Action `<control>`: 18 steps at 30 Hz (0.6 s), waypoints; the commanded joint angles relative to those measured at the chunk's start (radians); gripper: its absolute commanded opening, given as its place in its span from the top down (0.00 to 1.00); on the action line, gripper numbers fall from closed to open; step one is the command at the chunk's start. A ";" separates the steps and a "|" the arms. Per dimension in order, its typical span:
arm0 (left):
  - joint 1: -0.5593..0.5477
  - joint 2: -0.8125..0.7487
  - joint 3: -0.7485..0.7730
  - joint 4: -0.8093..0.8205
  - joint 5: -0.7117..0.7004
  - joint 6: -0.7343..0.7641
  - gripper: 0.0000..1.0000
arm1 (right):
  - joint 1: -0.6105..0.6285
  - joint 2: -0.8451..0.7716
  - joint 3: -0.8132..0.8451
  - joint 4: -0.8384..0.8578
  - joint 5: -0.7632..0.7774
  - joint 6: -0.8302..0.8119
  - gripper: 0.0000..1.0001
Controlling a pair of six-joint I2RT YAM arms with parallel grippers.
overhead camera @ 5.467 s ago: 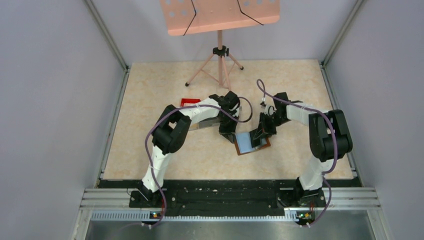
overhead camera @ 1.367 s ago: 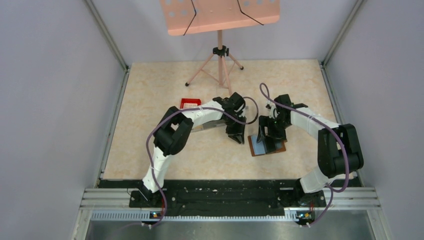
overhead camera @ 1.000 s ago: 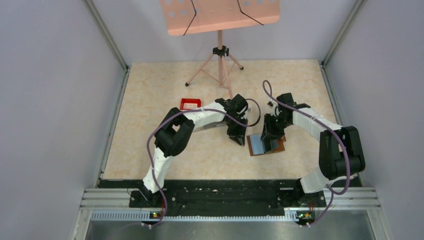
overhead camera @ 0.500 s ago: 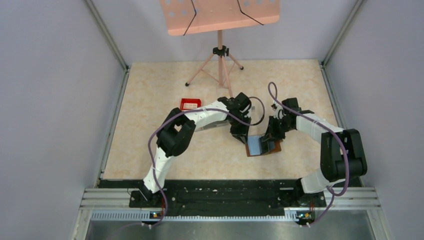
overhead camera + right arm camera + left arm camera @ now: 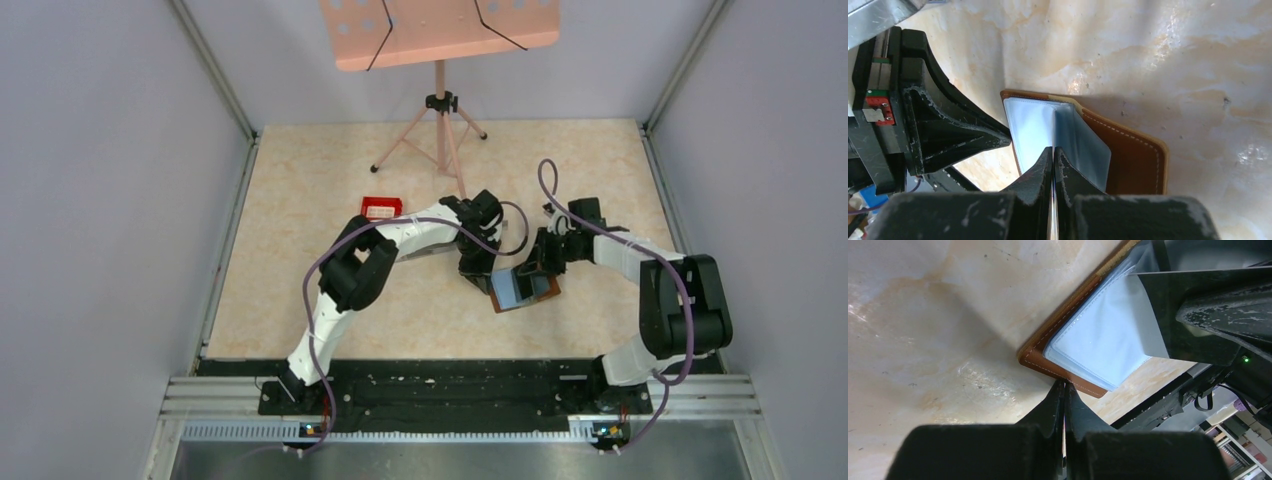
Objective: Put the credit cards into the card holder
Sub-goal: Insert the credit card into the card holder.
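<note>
A pale beige desk with a marbled stone pattern, evenly lit from above with soft glare patches, is closed in on three sides by plain grey-lilac walls. Slanted aluminium posts stand at the two far corners. A salmon-pink music stand on a tripod stands at the far edge, and a black strip with a ribbed metal rail runs along the near edge.

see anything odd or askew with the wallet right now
The card holder lies open at a slant, and one clear sleeve stands lifted, pinched in the shut right gripper. Nothing looks spilled or damaged.
</note>
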 commanded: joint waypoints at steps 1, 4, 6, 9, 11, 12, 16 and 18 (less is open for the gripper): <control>-0.007 0.033 0.035 -0.025 -0.017 0.027 1.00 | -0.010 0.032 -0.033 0.118 -0.072 0.015 1.00; -0.007 0.043 0.050 -0.034 -0.017 0.031 1.00 | -0.010 0.061 -0.050 0.136 -0.105 0.033 1.00; -0.007 0.046 0.054 -0.036 -0.016 0.033 1.00 | -0.010 0.071 -0.058 0.127 -0.103 0.034 1.00; -0.007 0.051 0.057 -0.039 -0.014 0.033 1.00 | -0.010 0.058 -0.045 0.072 -0.055 0.017 0.92; -0.007 0.051 0.059 -0.038 -0.014 0.033 1.00 | -0.010 0.038 -0.020 0.018 -0.005 -0.003 0.83; -0.007 0.052 0.059 -0.039 -0.014 0.033 1.00 | -0.010 0.029 -0.004 -0.011 0.015 -0.019 0.79; -0.007 0.058 0.073 -0.044 -0.012 0.034 1.00 | -0.009 0.023 0.038 -0.100 0.066 -0.061 0.64; -0.007 0.065 0.085 -0.048 -0.011 0.033 1.00 | -0.007 0.022 0.043 -0.122 0.074 -0.065 0.56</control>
